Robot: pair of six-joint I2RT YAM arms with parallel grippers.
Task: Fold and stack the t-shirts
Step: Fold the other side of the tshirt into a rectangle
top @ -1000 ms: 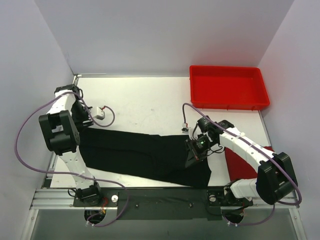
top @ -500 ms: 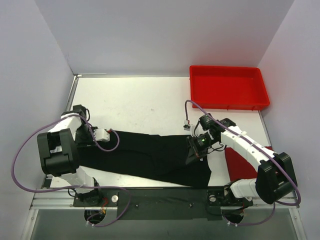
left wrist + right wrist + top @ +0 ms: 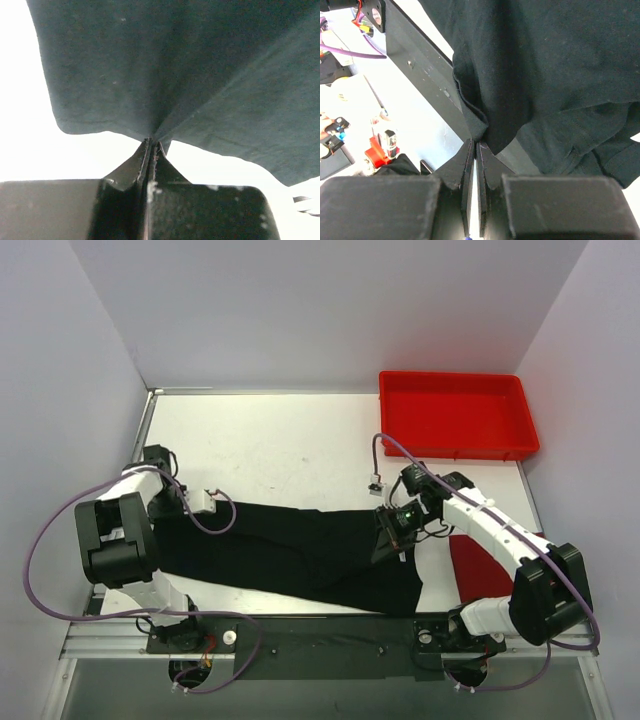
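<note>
Moved over the last second: left arm swung down and in toward the shirt's left end, its wrist now lower and nearer the near edge. The right wrist edged slightly toward the far side. The cloth's outline is nearly unchanged.

Item 1, black shirt (image 3: 300, 550): lies spread in a long band across the near half of the table (image 3: 290, 440). Its long axis runs left to right between the two arms. The right end is bunched and reaches almost to the near edge.

Item 2, left claw (image 3: 151, 142): jaws together, pinching a pucker at the left end's edge. The cloth fans away from the tips toward the middle.

Item 3, right claw (image 3: 476, 145): jaws together on a gathered fold at the right end. Here the cloth may be raised a little off the table, but the overhead view does not settle it.

Item 4, red shirt (image 3: 467, 565): near right corner, partly under the right arm, just beside the black shirt's right end.

Item 5, tray (image 3: 455, 452): far right corner, well apart from both shirts.

Assessment: each arm holds its nearer end, so the shirt lies stretched between the claws. Any fold probably depends on both moving together across the long axis, with that span held taut.
</note>
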